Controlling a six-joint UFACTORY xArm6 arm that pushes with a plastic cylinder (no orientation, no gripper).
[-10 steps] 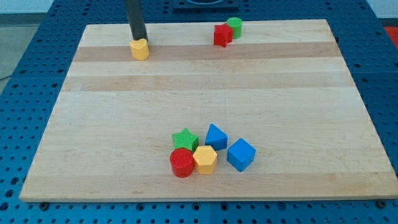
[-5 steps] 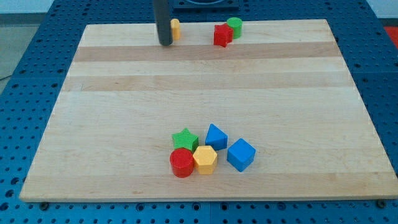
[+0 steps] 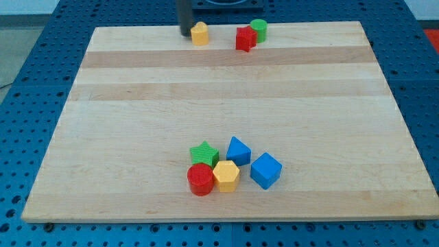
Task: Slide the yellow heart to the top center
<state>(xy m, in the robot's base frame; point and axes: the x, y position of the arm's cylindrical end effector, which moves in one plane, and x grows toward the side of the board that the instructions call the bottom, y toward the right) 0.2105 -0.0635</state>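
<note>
At top edge of worktop (image 3: pixel 123 103), my tip (image 3: pixel 185 33) sits just left of yellow heart (image 3: pixel 199 33). No pincer fitted. Heart looks light, rigid, slides easily; push its left flank.

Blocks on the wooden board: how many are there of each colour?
Yellow: 2, the yellow heart up top and a yellow hexagon below.
Red: 2, a red block up top and a red cylinder below.
Green: 2, a green cylinder and a green star.
Blue: 2, a blue block and a blue cube.
Total: 8.
</note>
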